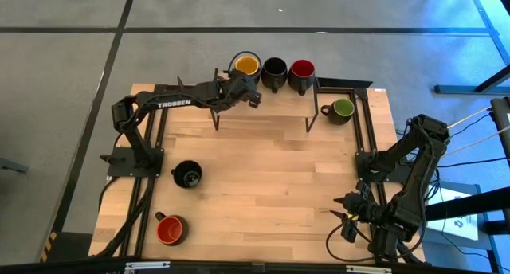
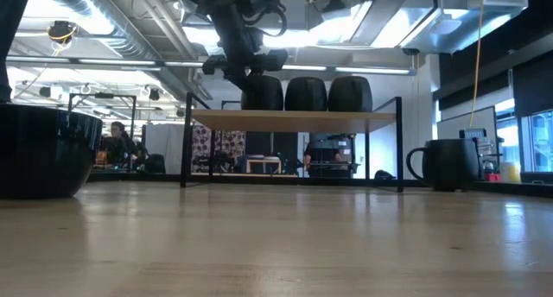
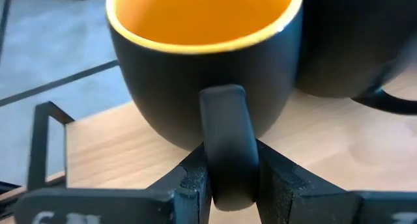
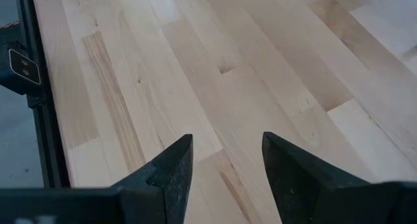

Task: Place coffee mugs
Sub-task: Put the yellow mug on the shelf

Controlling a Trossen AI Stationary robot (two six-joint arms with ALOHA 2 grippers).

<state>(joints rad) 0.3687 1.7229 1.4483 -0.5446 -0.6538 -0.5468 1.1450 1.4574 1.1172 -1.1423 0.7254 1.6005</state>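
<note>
Three dark mugs stand in a row on the raised shelf at the table's far edge: yellow-lined, black-lined, red-lined. The low view shows them as dark shapes on the shelf board, the yellow one leftmost. My left gripper is at the yellow mug, shut on its handle. A green-lined mug stands on the table by the shelf's right end, a black-lined one and a red-lined one at the near left. My right gripper hangs open over bare wood at the near right. My left gripper pinches the yellow mug's handle between its two fingers, one on each side of the loop. It comes from the table's near side, slanting down. The mug stands upright with its base on the shelf board.
The shelf's black metal legs stand on the table's far half. The middle of the wood between the shelf and the near edge is bare. The black mug looms large at the left of the low view. People and equipment show in the room behind.
</note>
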